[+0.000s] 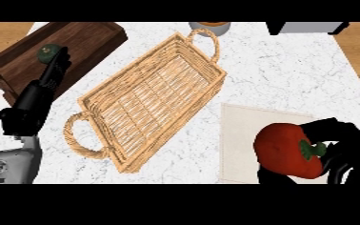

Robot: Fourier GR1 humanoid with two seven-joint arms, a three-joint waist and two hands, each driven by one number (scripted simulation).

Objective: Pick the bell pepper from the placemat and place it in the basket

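While my right hand (337,129) curls round the red bell pepper (285,150) over the placemat (243,133) at near right, the pick looks made. Next I carry it left over the basket (151,100) and uncurl. My left hand (38,97) rests open, far left.

Woven wicker basket (151,100), marble-look counter (281,71), possibly matt cloth placemat (243,138).

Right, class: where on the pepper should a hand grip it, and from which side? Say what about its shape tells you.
Grip the pepper round its broad red body, not the short green stem. Come from the right, as the right hand does: the pepper lies tilted, stem towards that hand, its rounded flanks open to curled fingers.
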